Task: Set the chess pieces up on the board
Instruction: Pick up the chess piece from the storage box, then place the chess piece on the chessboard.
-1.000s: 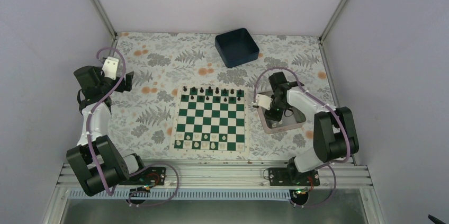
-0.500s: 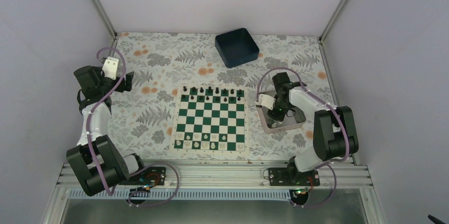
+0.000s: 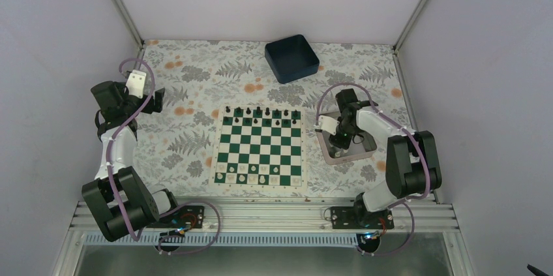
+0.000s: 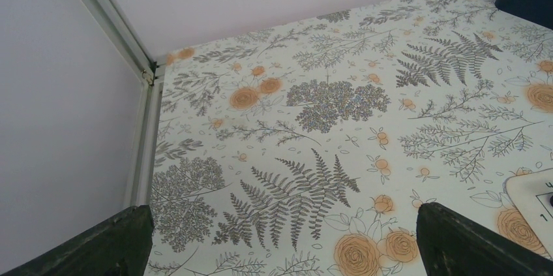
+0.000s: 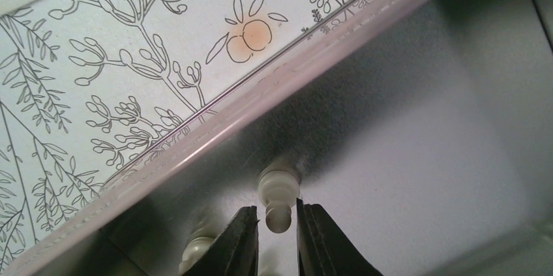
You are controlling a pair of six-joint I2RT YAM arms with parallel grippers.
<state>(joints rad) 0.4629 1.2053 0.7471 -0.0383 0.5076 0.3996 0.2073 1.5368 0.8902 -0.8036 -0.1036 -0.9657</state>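
Note:
The green and white board (image 3: pixel 261 147) lies mid-table. Several white chess pieces (image 3: pixel 251 176) stand along its near rows. My right gripper (image 3: pixel 337 138) is down inside the silver tray (image 3: pixel 365 152). In the right wrist view its fingers (image 5: pixel 277 214) are narrowly apart on either side of the head of an upright white pawn (image 5: pixel 279 188); a slit shows on both sides. Another white piece (image 5: pixel 195 250) stands just left of the fingers. My left gripper (image 3: pixel 156 100) is wide open and empty over the cloth, far left (image 4: pixel 283 237).
Black pieces (image 3: pixel 261 116) fill the board's far rows. A dark blue bin (image 3: pixel 291 58) sits at the back. The tray wall (image 5: pixel 215 126) runs close behind the pawn. A board corner (image 4: pixel 531 201) shows at the right of the left wrist view.
My right gripper has shifted slightly to the right. The left arm has not moved.

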